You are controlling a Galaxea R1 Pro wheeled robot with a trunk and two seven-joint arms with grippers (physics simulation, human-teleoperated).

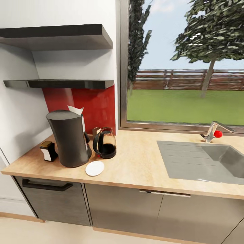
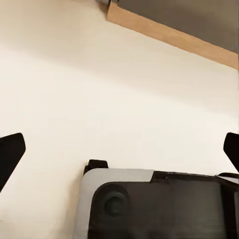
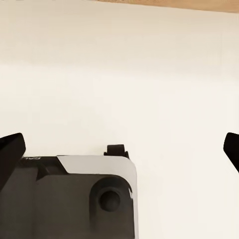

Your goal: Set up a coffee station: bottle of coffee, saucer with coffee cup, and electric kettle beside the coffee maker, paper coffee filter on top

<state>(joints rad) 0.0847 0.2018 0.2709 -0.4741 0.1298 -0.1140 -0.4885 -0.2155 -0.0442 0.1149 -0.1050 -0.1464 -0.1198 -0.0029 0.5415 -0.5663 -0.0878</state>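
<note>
**Two grippers spread wide, both well above the floor, nothing in them**

Two wrist views give the same story. Left gripper (image 2: 119, 149): dark fingertips (image 2: 11, 149) sit at opposite edges of the picture, jaws wide apart, pale floor (image 2: 119, 89) between them. Right gripper (image 3: 119, 149): same spread, same bare floor between the tips. Part of the robot's base (image 2: 159, 204) lies under each. A wooden plinth strip (image 2: 169, 37) and a dark cabinet front run along the far side in the left wrist view. None of the coffee things is near either set of jaws.

Head view, on the countertop (image 1: 142, 162) at its left end:
- coffee maker (image 1: 69, 139), upright, tallest of the group.
- paper filter (image 1: 76, 110), white tip poking up behind the maker's top; whether it rests on the maker, cannot tell.
- kettle (image 1: 105, 144) just right of the maker, dark liquid inside, handle towards the maker.
- saucer (image 1: 95, 168), flat on the counter in front, between maker and kettle, close to the maker's base.
- coffee bottle (image 1: 48, 150) just left of the maker, on the counter.

Thin shelf (image 1: 61, 83) above the group, thicker shelf (image 1: 57, 36) higher up. Sink (image 1: 203, 162) and tap (image 1: 213, 131) well to the right, window (image 1: 184, 64) behind.
</note>
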